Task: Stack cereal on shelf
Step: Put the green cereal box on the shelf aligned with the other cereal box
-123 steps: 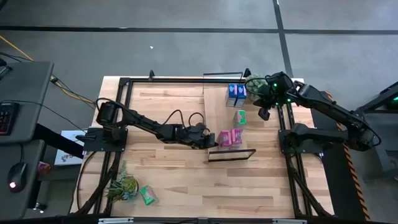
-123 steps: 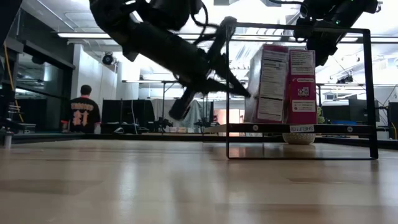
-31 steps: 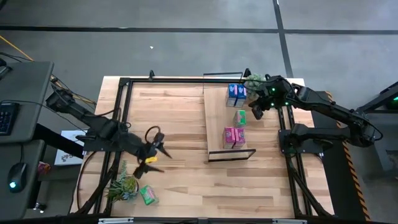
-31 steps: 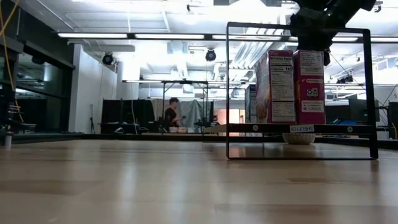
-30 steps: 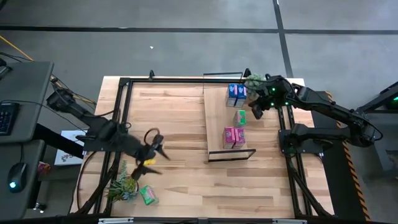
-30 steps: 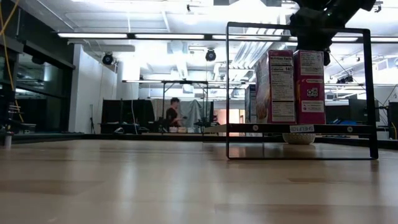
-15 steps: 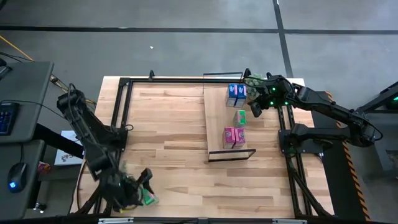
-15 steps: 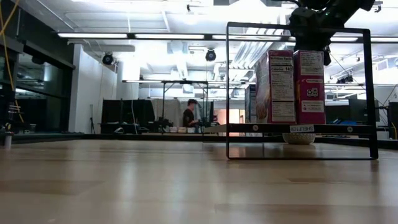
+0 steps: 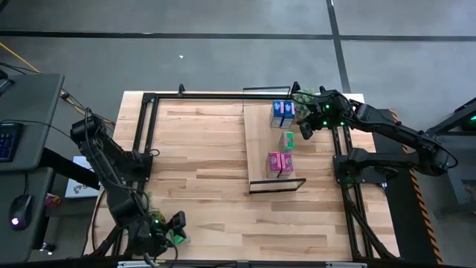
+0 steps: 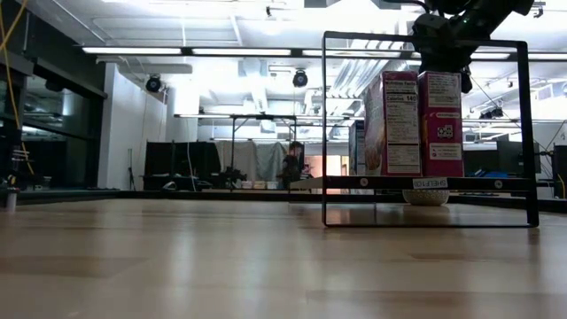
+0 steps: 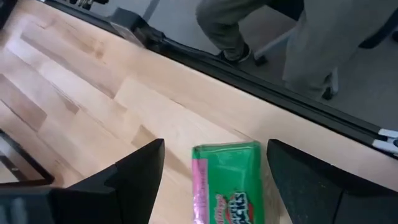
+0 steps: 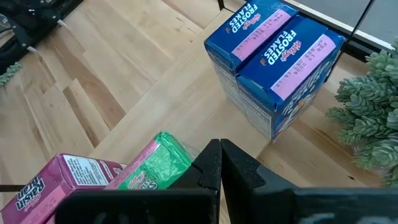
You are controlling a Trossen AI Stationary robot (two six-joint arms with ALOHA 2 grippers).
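One green cereal box (image 11: 227, 180) stands upright at the table's near left corner (image 9: 177, 237). My left gripper (image 11: 214, 186) hovers over it, open, one finger on either side, touching nothing. On the shelf (image 9: 259, 141) stand two blue boxes (image 9: 282, 112), a green box (image 9: 286, 140) and two pink boxes (image 9: 279, 164). My right gripper (image 9: 305, 131) hangs shut above the shelf's right side, next to the standing green box (image 12: 158, 162), with nothing held.
A spiky green plant (image 9: 305, 97) stands at the shelf's far right end, close to my right arm. The black table frame (image 9: 149, 97) runs round the edges. A person's legs (image 11: 311, 37) show beyond the near edge. Bare wood lies mid-table.
My left gripper has swung from the middle left of the table toward the near edge, turned, and come over the standing green box. It has opened. The pink boxes on the shelf have shifted a little to the right.
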